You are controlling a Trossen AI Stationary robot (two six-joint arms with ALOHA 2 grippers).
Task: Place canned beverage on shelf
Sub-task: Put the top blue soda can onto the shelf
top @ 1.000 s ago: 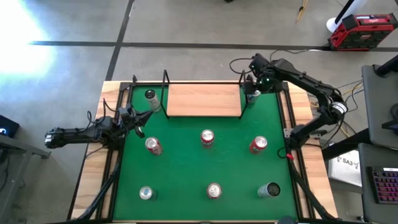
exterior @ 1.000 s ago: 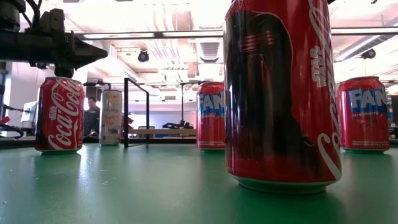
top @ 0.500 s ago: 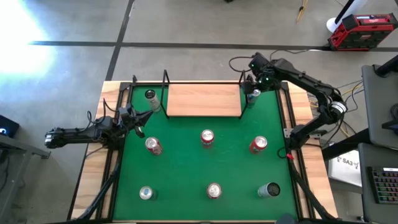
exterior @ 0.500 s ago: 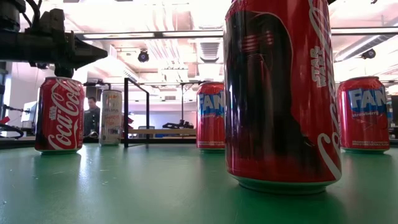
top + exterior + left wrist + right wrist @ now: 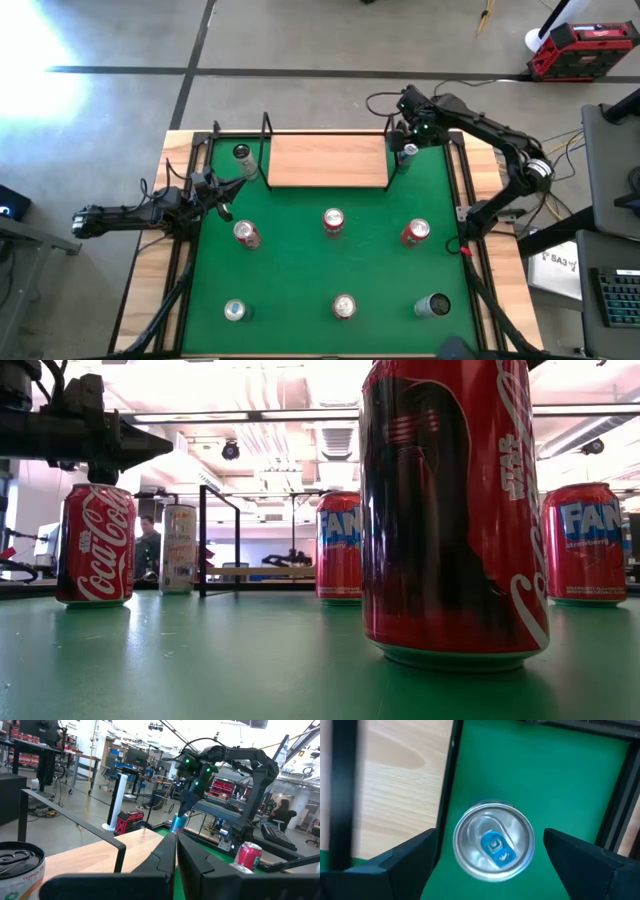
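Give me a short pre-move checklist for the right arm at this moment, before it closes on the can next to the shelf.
1. Right gripper open: ok, its fingers stand well apart on either side of the can.
2. Blue-tabbed can centred between the fingers: ok, with a gap on both sides in the right wrist view.
3. Can upright: ok, its top faces the wrist camera squarely.
4. Shelf free for a can: ok, no can stands on the board.
5. Black upright of the shelf clear of the fingers: cannot tell, it runs close to one finger.
6. Left gripper out of the way: ok, it waits at the mat's left edge, far from the can.
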